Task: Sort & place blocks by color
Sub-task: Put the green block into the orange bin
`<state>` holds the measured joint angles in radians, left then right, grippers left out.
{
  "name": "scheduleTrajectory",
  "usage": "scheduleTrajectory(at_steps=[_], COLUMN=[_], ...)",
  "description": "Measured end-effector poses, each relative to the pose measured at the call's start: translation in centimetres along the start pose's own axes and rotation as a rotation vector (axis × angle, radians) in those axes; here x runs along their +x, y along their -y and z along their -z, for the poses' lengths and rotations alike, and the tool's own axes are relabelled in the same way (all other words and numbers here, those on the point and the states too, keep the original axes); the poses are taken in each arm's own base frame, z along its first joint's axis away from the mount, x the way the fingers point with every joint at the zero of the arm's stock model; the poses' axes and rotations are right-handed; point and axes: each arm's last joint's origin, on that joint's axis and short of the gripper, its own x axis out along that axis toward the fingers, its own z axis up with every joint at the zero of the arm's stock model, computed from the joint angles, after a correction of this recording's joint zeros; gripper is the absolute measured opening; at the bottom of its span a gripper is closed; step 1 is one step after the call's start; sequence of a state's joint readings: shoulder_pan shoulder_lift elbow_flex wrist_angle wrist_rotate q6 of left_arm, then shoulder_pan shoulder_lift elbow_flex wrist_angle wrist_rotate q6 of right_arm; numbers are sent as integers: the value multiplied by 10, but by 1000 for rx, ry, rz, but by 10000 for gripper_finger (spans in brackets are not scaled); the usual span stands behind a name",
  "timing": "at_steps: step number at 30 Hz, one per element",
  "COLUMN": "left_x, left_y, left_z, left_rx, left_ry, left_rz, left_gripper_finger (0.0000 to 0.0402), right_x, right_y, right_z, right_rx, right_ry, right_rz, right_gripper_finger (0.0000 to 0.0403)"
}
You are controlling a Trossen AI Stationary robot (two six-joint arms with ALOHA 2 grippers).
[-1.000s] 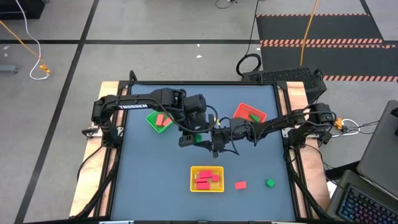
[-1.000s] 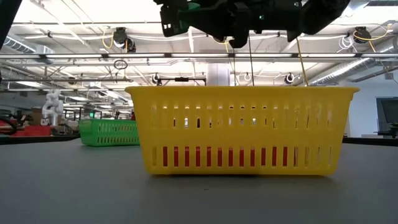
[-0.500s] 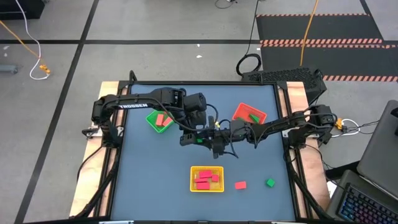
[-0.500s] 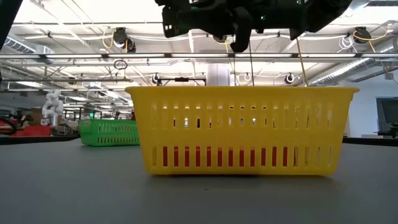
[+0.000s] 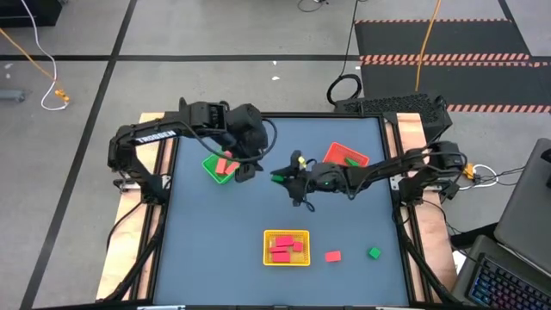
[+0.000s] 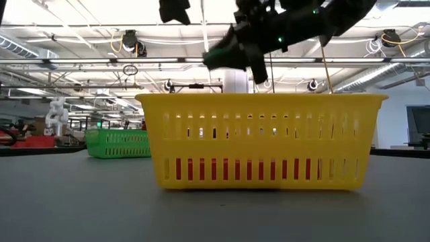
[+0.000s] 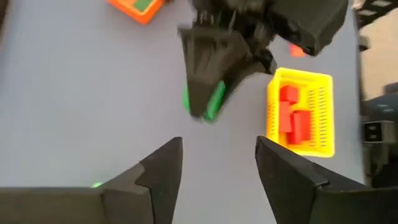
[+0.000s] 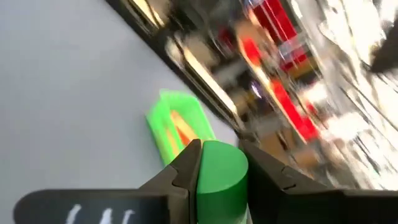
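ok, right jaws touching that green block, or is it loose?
Touching. In the right wrist view the green block sits clamped between the right gripper's jaws, both pressed against its sides. The left wrist view shows the same grip from outside.

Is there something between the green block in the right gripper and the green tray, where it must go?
Yes. The right gripper holds the green block above the table's middle. The left gripper, fingers open and empty, hangs beside the green tray, on the straight line between block and tray. Nothing else visible blocks it.

Right gripper (image 8: pixel 219 163) jaws clamp green block (image 8: pixel 219 177); green tray (image 8: pixel 176 127) beyond on table (image 8: pixel 68 106).
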<state>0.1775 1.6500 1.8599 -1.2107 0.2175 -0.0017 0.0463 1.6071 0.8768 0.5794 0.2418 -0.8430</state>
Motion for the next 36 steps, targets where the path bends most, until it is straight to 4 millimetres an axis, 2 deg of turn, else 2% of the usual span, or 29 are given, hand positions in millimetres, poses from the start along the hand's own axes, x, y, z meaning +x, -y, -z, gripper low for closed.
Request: scheduleTrajectory(at_steps=[5, 8, 12, 14, 17, 24, 29, 36], left_x=[-15, -8, 10, 27, 57, 109, 128, 142], left_y=[0, -1, -3, -3, -3, -1, 1, -5], left_z=[8, 10, 12, 15, 23, 41, 45, 53], left_rx=[-43, -77, -119, -99, -78, -59, -36, -5], left_ry=[-1, -9, 29, 39, 22, 130, 265, 360], left_rz=[-172, -331, -489, -484, -455, -412, -384, -383], left_gripper_finger=[208, 209, 209, 209, 209, 209, 209, 209], right_x=[-17, -36, -63, -79, -99, -138, -153, -160], right_y=[7, 20, 29, 33, 28, 17, 8, -7], right_z=[11, 19, 36, 44, 59, 82, 91, 105], right_rx=[-12, 70, 288, 397, 502, 701, 778, 844], right_ry=[-328, -504, -638, -652, -675, -638, -606, -625], right_rz=[82, 161, 192, 235, 273, 374, 405, 425], right_gripper_finger=[79, 79, 79, 79, 79, 83, 87, 90])
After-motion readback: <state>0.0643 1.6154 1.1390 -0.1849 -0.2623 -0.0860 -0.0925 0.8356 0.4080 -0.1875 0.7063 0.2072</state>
